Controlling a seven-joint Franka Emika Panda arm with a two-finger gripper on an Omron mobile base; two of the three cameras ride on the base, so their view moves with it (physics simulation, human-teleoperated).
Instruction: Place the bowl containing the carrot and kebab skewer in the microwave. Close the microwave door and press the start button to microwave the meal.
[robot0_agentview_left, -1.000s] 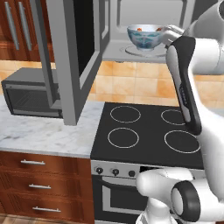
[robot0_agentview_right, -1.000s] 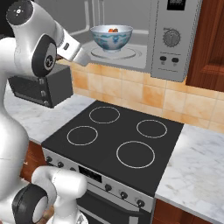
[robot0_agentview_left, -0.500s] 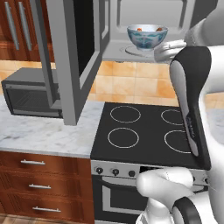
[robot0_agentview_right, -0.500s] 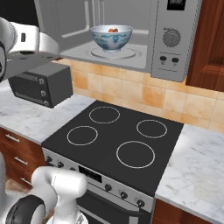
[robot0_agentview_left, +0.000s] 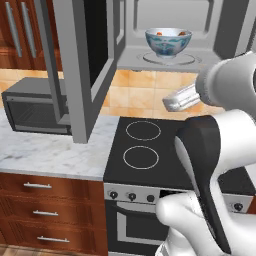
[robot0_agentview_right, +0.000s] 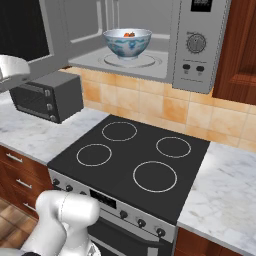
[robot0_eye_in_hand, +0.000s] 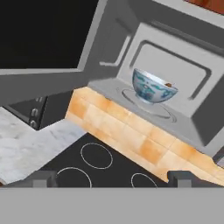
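The microwave (robot0_agentview_right: 200, 45) is seen above the stove (robot0_agentview_right: 132, 160), its cavity open, and the microwave door (robot0_agentview_left: 82, 65) is swung wide to the left, its long axis upright and its edge hanging over the counter (robot0_agentview_left: 50, 150) beside the toaster oven (robot0_agentview_right: 47, 95). The door is judged to be the next thing to push; in the hand view it lies up and to the left of the gripper (robot0_eye_in_hand: 111, 179), with the cavity ahead and to the right. The bowl (robot0_agentview_right: 127, 43) is set on the glass turntable, white with blue pattern, a bit of orange carrot (robot0_agentview_right: 129, 34) showing over the rim. The gripper's fingers are spread fully apart and nothing is held.
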